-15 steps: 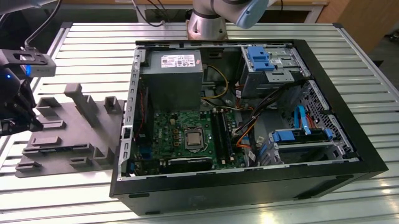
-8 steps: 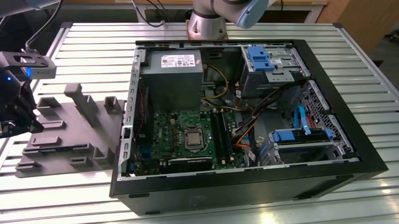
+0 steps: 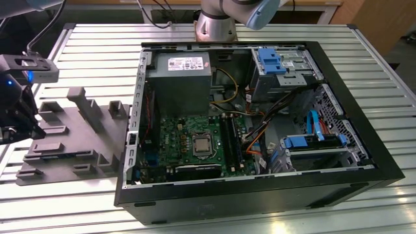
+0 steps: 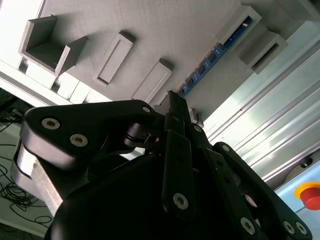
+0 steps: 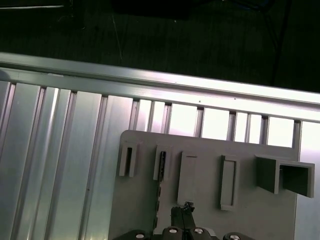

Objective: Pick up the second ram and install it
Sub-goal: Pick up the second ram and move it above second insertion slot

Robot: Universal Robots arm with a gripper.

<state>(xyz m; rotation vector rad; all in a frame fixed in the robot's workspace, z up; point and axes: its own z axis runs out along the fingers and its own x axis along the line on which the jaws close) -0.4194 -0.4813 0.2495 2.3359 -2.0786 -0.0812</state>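
One stick to fetch: the second ram (image 4: pixel 220 47) stands on edge in a slot of the gray fixture (image 4: pixel 150 30) on the worktop (image 4: pixel 280 95). The fingers (image 4: pixel 176 117) look pressed together and empty. The ram lies just beyond their tips, its long axis along the fixture's edge.

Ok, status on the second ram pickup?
Tool over the gray fixture. Second ram lying in its fixture slot, close by the tool tip. Nothing between them.
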